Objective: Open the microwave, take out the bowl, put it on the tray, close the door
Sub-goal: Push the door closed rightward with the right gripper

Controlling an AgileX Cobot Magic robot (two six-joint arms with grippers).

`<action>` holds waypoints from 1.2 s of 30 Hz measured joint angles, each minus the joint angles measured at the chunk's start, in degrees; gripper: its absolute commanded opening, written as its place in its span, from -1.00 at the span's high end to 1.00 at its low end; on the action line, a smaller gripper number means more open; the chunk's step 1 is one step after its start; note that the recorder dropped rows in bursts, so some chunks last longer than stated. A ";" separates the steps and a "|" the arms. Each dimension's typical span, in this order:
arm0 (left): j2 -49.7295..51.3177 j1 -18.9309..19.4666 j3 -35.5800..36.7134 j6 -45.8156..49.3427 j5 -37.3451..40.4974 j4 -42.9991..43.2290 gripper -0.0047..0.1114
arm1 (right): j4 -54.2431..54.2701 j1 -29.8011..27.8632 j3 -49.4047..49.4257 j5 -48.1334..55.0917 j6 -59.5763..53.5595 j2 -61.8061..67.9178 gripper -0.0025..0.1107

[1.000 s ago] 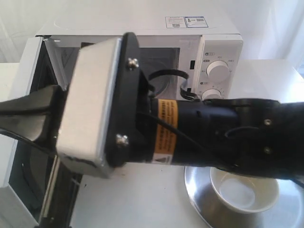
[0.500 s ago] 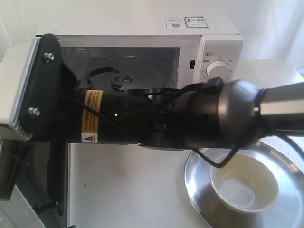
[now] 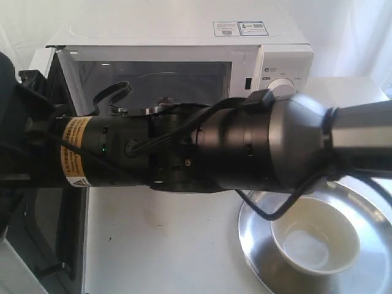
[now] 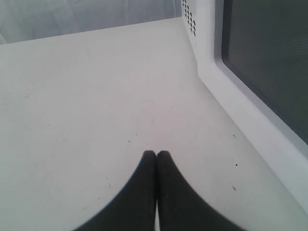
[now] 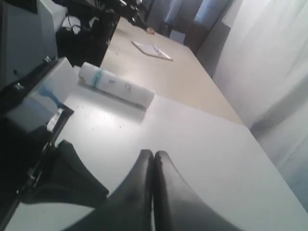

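Observation:
The white microwave (image 3: 184, 37) stands at the back with its door (image 3: 49, 239) swung open at the left. The cream bowl (image 3: 315, 242) sits upright on the steel tray (image 3: 254, 245) at the front right. My right arm (image 3: 245, 144) stretches across the microwave's front to the far left; its fingers are hidden in the exterior view. In the right wrist view my right gripper (image 5: 154, 153) is shut and empty over the white table. My left gripper (image 4: 156, 153) is shut and empty, low over the table beside the door's dark window (image 4: 264, 62).
A white roll (image 5: 118, 86) lies on the table beyond the right gripper, and a dark arm part (image 5: 67, 180) sits close beside it. The white table (image 3: 165, 245) stretches in front of the microwave. The right arm hides most of the oven cavity.
My right arm has swept further left across the microwave's front, and its wrist camera plate has left the view. The bowl and tray have not moved.

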 measured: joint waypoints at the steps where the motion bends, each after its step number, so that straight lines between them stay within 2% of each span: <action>1: 0.00 0.00 0.00 0.00 0.00 0.00 0.92 | -1.38 0.00 0.15 1.67 0.91 -0.70 0.96; 7: 0.00 0.00 0.00 0.00 0.00 0.00 0.92 | -6.18 0.59 3.51 14.61 4.19 -7.16 0.96; 13: 0.00 0.00 0.00 0.00 0.00 0.00 0.92 | -5.38 1.77 7.12 34.61 5.13 -14.64 0.96; 17: 0.00 0.00 0.00 0.00 0.00 0.00 0.92 | -1.66 2.56 7.85 54.69 6.81 -19.05 0.96; 18: 0.00 0.00 0.00 0.00 0.00 0.00 0.92 | -2.72 2.21 7.69 64.29 11.03 -20.66 0.96; 20: 0.00 0.00 0.00 0.00 0.00 0.00 0.92 | -7.74 -0.26 7.45 74.25 20.43 -21.92 0.96; 21: 0.00 0.00 0.00 0.00 0.00 0.00 0.92 | -8.22 -0.24 7.45 73.55 22.10 -22.72 0.96; 23: 0.00 0.00 0.00 0.00 0.00 0.00 0.92 | -7.92 -0.24 7.45 61.53 23.67 -26.71 0.96; 24: 0.00 0.00 0.00 0.00 0.00 0.00 0.92 | -5.70 -0.11 7.45 53.09 22.60 -28.73 0.96; 26: 0.00 0.00 0.00 0.00 0.00 0.00 0.92 | -1.30 0.71 7.33 47.70 18.55 -29.80 0.96; 28: 0.00 0.00 0.00 0.00 0.00 0.00 0.92 | 3.35 1.20 7.33 50.47 13.85 -29.37 0.96; 32: 0.00 0.00 0.00 0.00 0.00 0.00 0.92 | 13.67 1.33 7.33 64.20 2.31 -24.41 0.96; 36: 0.00 0.00 0.00 0.00 0.00 0.00 0.92 | 12.80 0.69 7.33 66.53 0.02 -18.03 0.96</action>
